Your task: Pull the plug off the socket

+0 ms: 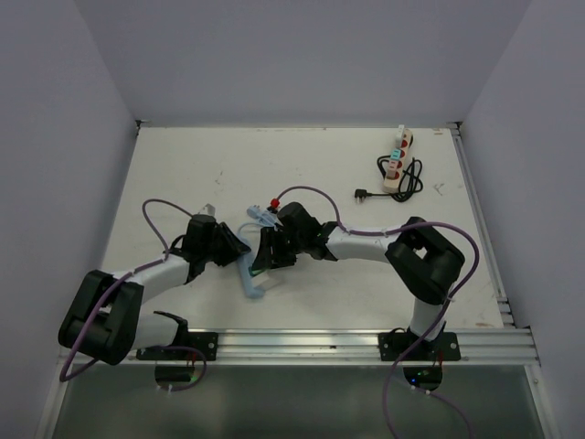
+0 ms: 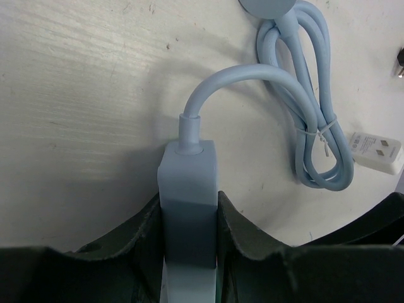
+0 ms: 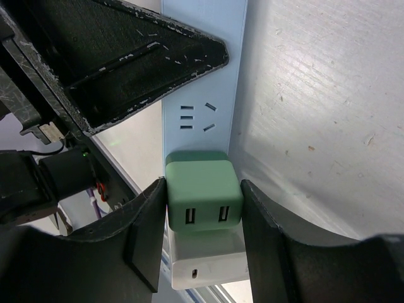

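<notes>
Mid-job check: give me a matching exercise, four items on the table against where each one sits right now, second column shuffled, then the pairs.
1. green plug
2. blue power strip
3. white power strip
4. white adapter

A. far right of the table, by a black cable
B. on the table beside the coiled blue cord
C. between the right gripper's fingers
D. clamped in the left gripper

Pairs: 1-C, 2-D, 3-A, 4-B.

Left tool (image 2: 187, 218), right tool (image 3: 203, 202): both clamped
</notes>
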### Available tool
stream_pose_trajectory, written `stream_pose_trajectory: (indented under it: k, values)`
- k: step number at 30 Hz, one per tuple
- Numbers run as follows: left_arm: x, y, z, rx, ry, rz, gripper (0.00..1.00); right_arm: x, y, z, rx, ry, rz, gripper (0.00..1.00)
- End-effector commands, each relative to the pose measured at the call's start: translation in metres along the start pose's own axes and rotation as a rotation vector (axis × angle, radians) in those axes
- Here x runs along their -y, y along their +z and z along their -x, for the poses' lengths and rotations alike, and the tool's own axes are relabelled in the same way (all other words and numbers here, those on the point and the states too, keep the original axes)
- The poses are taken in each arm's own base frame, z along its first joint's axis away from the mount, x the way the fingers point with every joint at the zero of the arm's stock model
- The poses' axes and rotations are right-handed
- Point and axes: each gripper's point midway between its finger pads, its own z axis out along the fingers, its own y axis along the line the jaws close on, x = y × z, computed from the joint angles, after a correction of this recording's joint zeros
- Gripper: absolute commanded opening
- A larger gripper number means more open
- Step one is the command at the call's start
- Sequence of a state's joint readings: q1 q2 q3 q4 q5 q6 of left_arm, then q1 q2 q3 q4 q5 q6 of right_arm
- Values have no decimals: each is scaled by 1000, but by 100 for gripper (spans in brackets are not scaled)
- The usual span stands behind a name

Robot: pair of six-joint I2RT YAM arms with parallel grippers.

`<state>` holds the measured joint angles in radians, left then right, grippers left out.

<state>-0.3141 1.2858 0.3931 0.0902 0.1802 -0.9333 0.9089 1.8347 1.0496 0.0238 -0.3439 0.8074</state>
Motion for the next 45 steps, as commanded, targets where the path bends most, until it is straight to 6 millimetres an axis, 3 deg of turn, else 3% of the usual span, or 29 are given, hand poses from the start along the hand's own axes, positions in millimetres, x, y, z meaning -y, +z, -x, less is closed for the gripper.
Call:
stream_pose_trajectory:
  k: [1,3,6,9,13,20,26,32,34,45]
  values:
    - [0,-4,-11,-39,-13,-24,30,-7,-2,6,26,-29,15,5]
    - [1,-6,-14,-51,-15,-31,48,-6,-2,6,23,-30,9,0]
    - [0,-9,-17,-61,-17,-33,65,-4,-2,5,21,-35,3,0]
    - [0,-13,-23,-75,-21,-48,70,0,0,4,20,-37,-4,0]
    - [-13,-14,-35,-99,-41,-27,68,3,2,3,15,-38,-7,0]
    - [-19,-13,-44,-122,-47,-22,56,2,5,1,7,-40,3,0]
    - [-22,-10,-49,-144,-57,-16,39,3,4,0,7,-45,3,0]
    - [-26,-9,-49,-135,-51,-3,13,3,3,-1,2,-43,6,0]
    - [-29,-9,-49,-132,-44,13,0,4,0,-1,5,-42,7,0]
    - [-53,-8,-41,-85,-4,142,0,21,-26,12,47,-12,-2,0]
